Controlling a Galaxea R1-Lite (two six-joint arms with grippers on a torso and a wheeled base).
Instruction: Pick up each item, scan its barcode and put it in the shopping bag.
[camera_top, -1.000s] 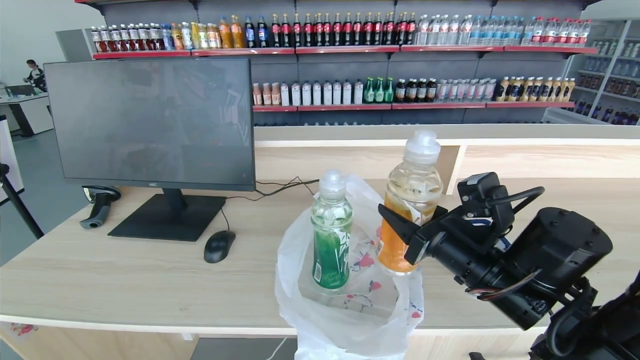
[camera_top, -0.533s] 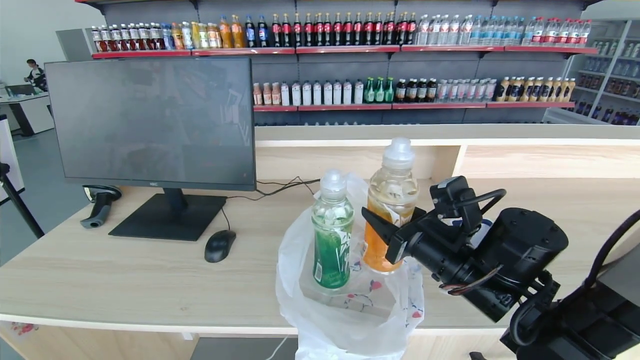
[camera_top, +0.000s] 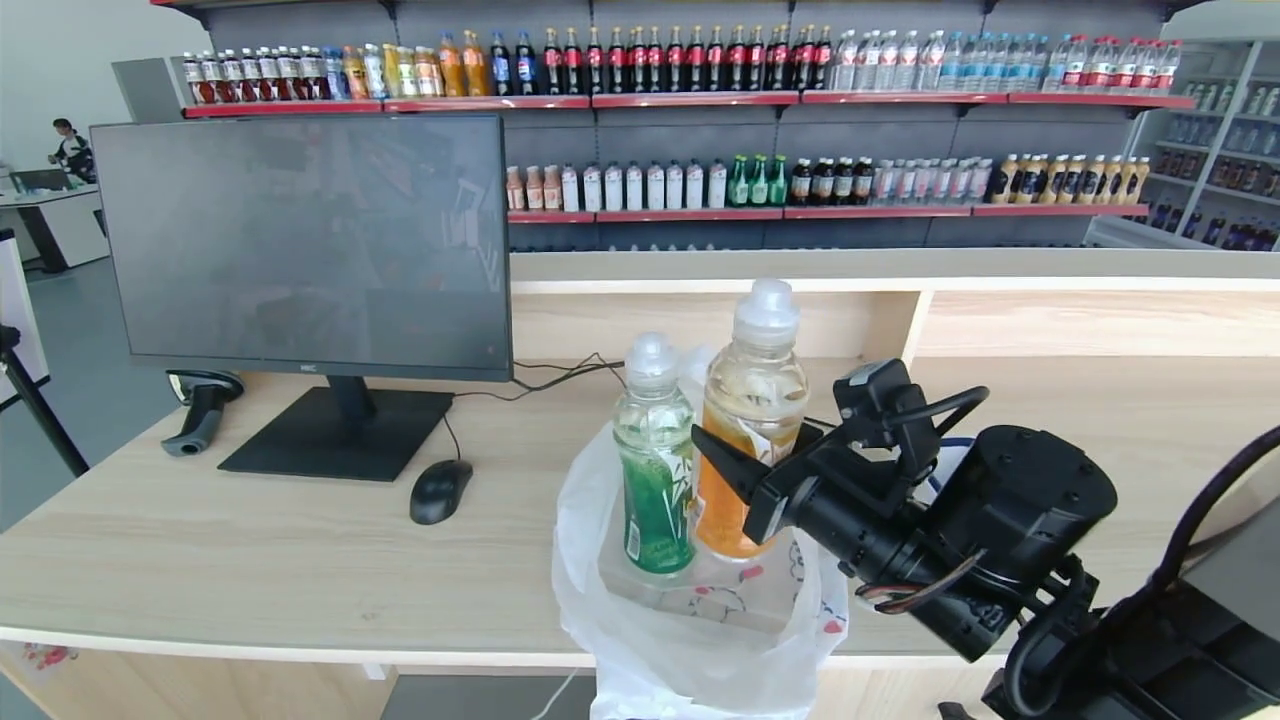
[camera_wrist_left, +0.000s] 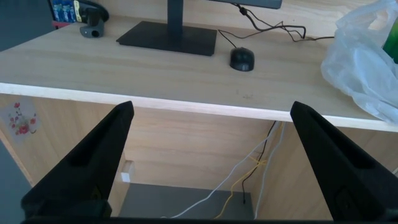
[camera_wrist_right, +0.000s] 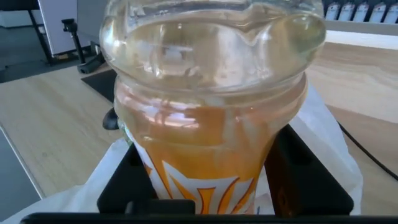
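Note:
My right gripper (camera_top: 762, 452) is shut on an orange drink bottle (camera_top: 748, 420) with a white cap, holding it upright over the open white plastic shopping bag (camera_top: 690, 620) at the counter's front edge. The bottle's base is down among the bag's rim. A green drink bottle (camera_top: 654, 470) stands upright inside the bag, right beside the orange one. In the right wrist view the orange bottle (camera_wrist_right: 211, 118) sits between the dark fingers (camera_wrist_right: 305, 168). My left gripper (camera_wrist_left: 208, 162) hangs open in front of the counter edge, holding nothing.
A monitor (camera_top: 300, 245) on a black stand occupies the wooden counter's (camera_top: 250, 560) left side, with a mouse (camera_top: 438, 492) in front and a handheld barcode scanner (camera_top: 198, 412) at far left. Cables run behind the bag. Drink shelves line the back wall.
My right gripper has carried the orange bottle a little left over the bag, close against the green bottle. The left arm has not visibly changed.

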